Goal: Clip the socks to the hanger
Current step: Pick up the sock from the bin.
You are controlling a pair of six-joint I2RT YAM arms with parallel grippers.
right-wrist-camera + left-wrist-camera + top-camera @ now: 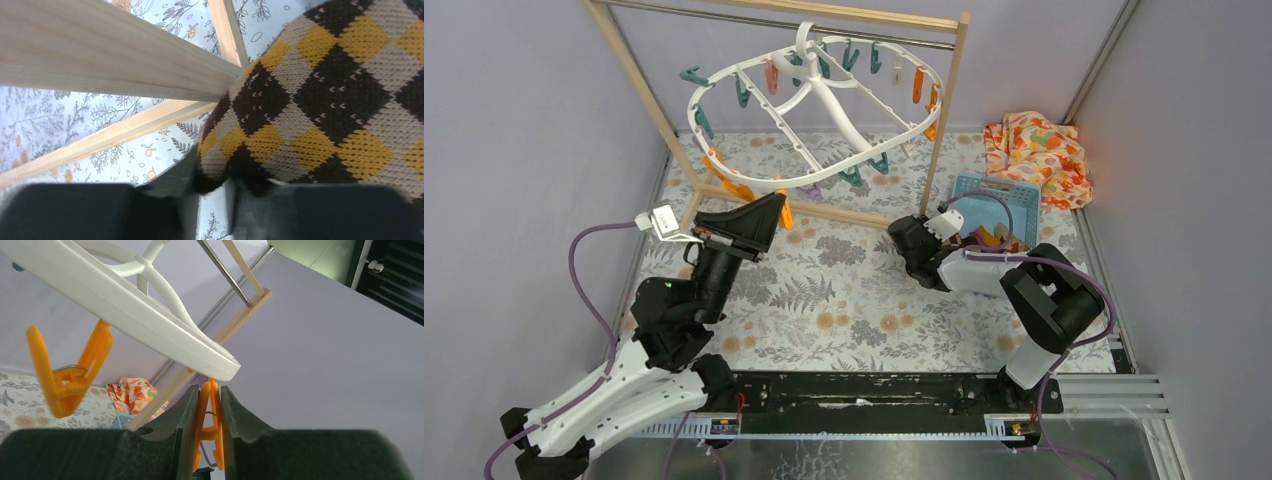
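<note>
Orange peg (210, 432) in left jaws — checked sock (320, 100) in right jaws.

Left arm (614, 385): white moulded lower link, black joint housings, purple cable (576, 262) looping to a small white box (662, 221) just behind the fingers (182, 415). Right arm (1049, 300): same black joints, white link (977, 270) nearer its fingers, purple cable too. Fingers matte black, grainy, wedge-shaped.
</note>
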